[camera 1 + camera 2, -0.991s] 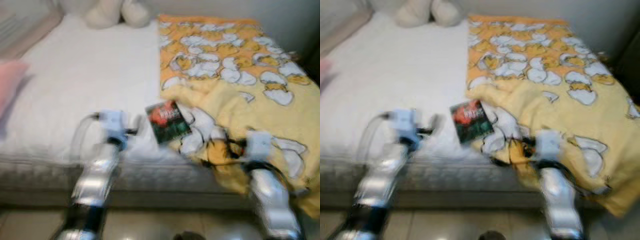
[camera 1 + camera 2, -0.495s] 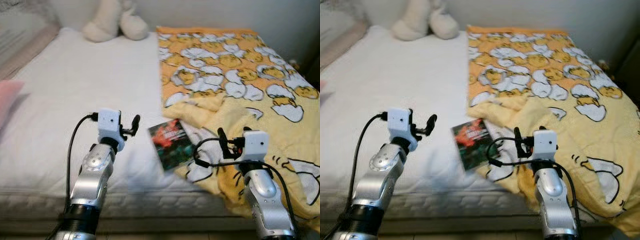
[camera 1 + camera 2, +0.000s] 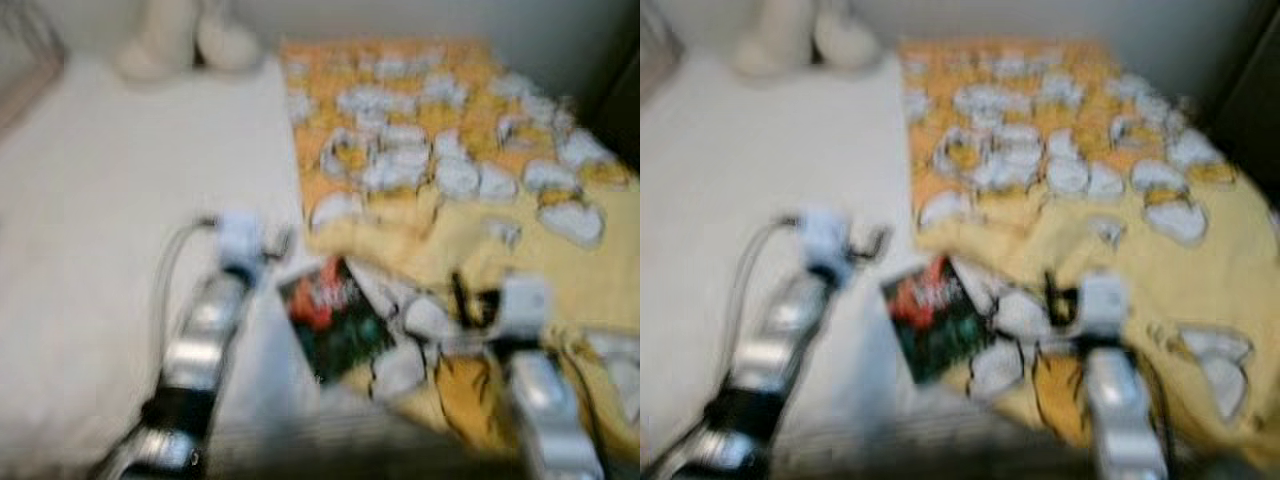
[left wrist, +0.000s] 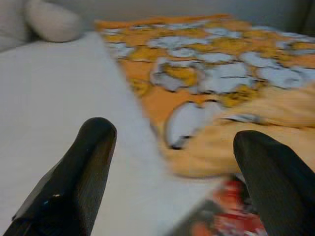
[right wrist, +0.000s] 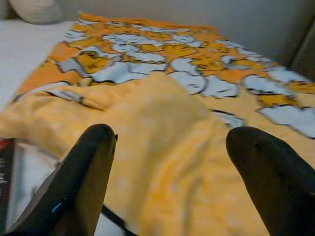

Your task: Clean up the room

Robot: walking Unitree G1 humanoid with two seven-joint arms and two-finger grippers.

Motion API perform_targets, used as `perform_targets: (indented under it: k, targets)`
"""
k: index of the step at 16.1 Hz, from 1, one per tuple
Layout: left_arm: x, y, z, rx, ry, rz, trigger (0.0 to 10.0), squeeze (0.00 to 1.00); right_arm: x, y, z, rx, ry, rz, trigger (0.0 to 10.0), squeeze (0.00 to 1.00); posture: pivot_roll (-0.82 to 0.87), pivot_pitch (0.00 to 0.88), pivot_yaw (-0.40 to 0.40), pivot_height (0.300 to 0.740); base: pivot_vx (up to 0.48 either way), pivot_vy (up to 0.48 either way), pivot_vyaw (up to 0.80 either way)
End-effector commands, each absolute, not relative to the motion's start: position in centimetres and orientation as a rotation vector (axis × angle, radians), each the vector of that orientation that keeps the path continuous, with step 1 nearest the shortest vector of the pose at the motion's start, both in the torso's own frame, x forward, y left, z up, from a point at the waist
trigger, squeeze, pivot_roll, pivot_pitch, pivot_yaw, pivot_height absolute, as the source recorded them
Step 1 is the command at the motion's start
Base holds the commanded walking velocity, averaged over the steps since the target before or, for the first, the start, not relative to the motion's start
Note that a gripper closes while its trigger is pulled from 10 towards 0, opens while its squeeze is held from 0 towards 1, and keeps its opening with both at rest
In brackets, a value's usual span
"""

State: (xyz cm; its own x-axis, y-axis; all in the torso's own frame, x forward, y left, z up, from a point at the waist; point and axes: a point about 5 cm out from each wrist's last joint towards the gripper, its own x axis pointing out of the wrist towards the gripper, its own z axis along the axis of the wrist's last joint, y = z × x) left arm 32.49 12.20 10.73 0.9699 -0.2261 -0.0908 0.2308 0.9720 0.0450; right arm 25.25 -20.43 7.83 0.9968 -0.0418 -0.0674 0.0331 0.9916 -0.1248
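A dark book with a red and green cover (image 3: 335,317) lies on the white bed (image 3: 100,230), right at the edge of a rumpled yellow blanket printed with white and orange shapes (image 3: 480,180). My left gripper (image 3: 280,238) hovers open over the sheet just left of the book; its fingers (image 4: 83,167) frame the blanket's edge and a corner of the book (image 4: 221,216). My right gripper (image 3: 458,295) is open above the blanket, just right of the book, with yellow folds (image 5: 162,132) between its fingers. The head views are blurred.
A cream plush toy (image 3: 185,40) sits at the head of the bed against the wall. The mattress front edge (image 3: 330,440) runs below my arms. A dark shape (image 3: 1255,110) stands at the far right.
The whole picture has shifted and blurred, so the camera has moved closer to the bed. Both grippers stay open, on either side of the book.
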Motion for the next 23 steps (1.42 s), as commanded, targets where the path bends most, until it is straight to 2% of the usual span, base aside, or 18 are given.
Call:
perform_targets:
  k: [1, 7, 10, 15, 18, 20, 21, 23]
  targets:
    - [32.6, 13.6, 10.7, 0.086, 0.082, -0.193, 10.0, 0.00, 25.5, -19.7, 8.1, -0.117, 0.056, -0.019, 10.0, 0.00, -0.13, 0.000, 0.016, 0.740, 0.000, 0.000, 0.00]
    - [32.4, 13.8, 10.2, 0.088, 0.089, -0.183, 10.0, 0.00, 25.8, -19.4, 8.0, -0.125, 0.072, -0.002, 10.0, 0.00, -0.12, 0.000, 0.006, 0.740, 0.000, 0.000, 0.00]
    - [33.0, 15.2, 9.3, 0.064, 0.151, -0.093, 10.0, 0.00, 25.5, -19.4, 7.8, -0.131, 0.085, 0.009, 10.0, 0.00, -0.12, 0.000, -0.003, 0.740, 0.000, 0.000, -0.76]
    - [33.1, 15.8, 9.3, 0.077, 0.146, -0.067, 10.0, 0.00, 25.3, -19.5, 7.7, -0.144, 0.096, 0.017, 10.0, 0.00, -0.12, 0.000, -0.007, 0.740, 0.000, 0.000, -0.76]
    - [33.2, 16.1, 9.1, 0.081, 0.151, -0.041, 10.0, 0.00, 25.2, -19.4, 7.8, -0.136, 0.087, 0.018, 10.0, 0.00, -0.13, 0.000, -0.008, 0.740, 0.000, 0.000, 0.00]
    - [33.2, 17.1, 8.7, 0.054, 0.188, 0.016, 10.0, 0.00, 25.0, -19.3, 7.8, -0.135, 0.087, 0.021, 10.0, 0.00, -0.13, 0.000, -0.007, 0.740, 0.000, 0.000, 0.00]
    - [32.6, 19.1, 7.7, 0.046, 0.250, 0.097, 10.0, 0.00, 24.8, -19.3, 7.7, -0.135, 0.090, 0.024, 10.0, 0.00, -0.12, 0.000, -0.008, 0.740, 0.000, 0.000, 0.00]
    - [32.1, 20.0, 7.7, 0.074, 0.232, 0.116, 10.0, 0.00, 24.6, -19.3, 7.6, -0.133, 0.097, 0.027, 10.0, 0.00, -0.11, 0.000, -0.013, 0.740, 0.000, 0.000, 0.00]
